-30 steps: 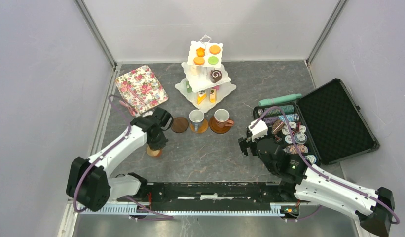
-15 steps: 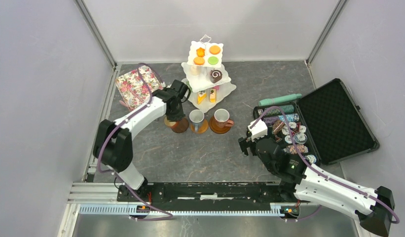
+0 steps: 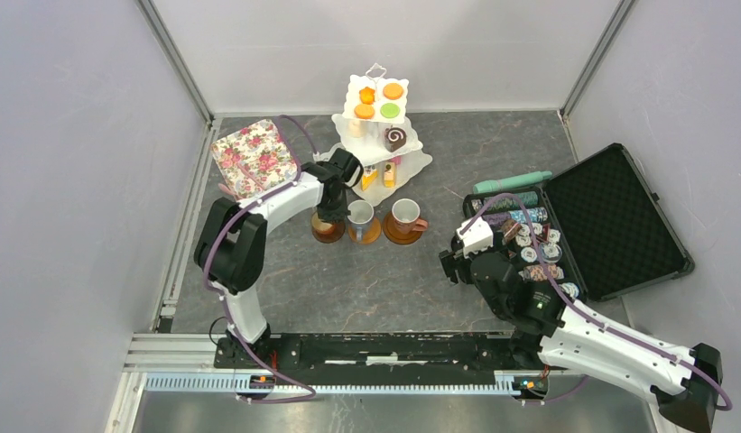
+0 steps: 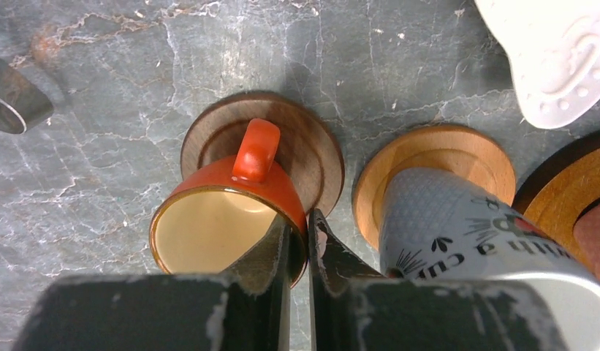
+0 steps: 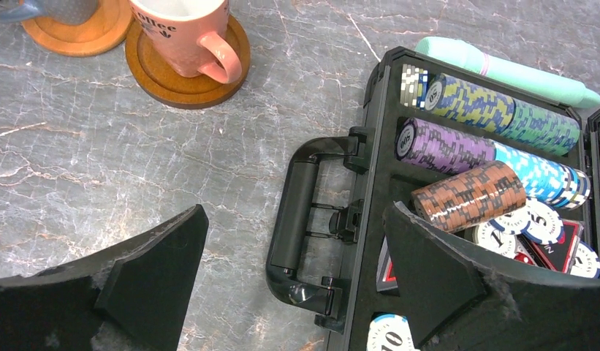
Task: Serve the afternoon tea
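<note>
left end effector (image 4: 302, 218), up from the near surface (image 4: 99, 110), now pinches the rim of the orange mug (image 4: 231, 190) over the dark saucer (image 4: 322, 150). mug looks light, rigid, glossy: rim hold suits. right end effector (image 5: 294, 210) gapes empty.

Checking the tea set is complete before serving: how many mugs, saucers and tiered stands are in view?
Mugs: 3 (orange mug, grey mug, pink mug)
Saucers: 3 (dark saucer, light saucer, pink mug's saucer)
Tiered stands: 1 (white stand)
Total: 7
</note>
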### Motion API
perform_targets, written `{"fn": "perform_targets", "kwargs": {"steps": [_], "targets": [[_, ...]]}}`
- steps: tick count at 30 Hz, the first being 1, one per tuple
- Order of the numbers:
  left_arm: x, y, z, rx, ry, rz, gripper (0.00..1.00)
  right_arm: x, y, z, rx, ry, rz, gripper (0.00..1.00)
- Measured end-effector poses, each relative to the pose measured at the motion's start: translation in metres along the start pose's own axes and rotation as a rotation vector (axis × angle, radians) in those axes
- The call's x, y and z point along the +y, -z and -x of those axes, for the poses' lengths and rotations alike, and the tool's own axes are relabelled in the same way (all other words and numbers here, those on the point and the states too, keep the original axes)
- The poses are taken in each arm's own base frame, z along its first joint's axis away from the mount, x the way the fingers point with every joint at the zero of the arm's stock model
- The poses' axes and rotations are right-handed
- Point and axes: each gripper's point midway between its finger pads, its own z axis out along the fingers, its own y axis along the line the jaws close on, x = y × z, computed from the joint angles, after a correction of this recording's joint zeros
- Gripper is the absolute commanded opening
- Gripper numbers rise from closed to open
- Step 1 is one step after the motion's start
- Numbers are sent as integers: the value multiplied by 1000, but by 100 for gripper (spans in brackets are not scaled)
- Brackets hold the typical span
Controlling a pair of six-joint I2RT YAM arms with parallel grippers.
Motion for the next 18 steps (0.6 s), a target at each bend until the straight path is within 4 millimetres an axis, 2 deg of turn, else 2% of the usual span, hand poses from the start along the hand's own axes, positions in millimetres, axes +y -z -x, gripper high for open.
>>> {"fn": "perform_targets", "kwargs": {"steps": [3, 11, 14, 18], "targets": [[-1, -4, 0, 0, -1, 1, 24, -1, 1, 5, -7, -5, -2, 98], [0, 1, 3, -15, -7, -2, 49, -4, 5, 10, -11, -8, -6, 98], [3, 16, 10, -48, -5, -13, 58, -6, 8, 20, -23, -14, -8, 98], [9, 61, 29, -132, -3, -48, 73, -13, 16, 48, -62, -21, -23, 98]]}}
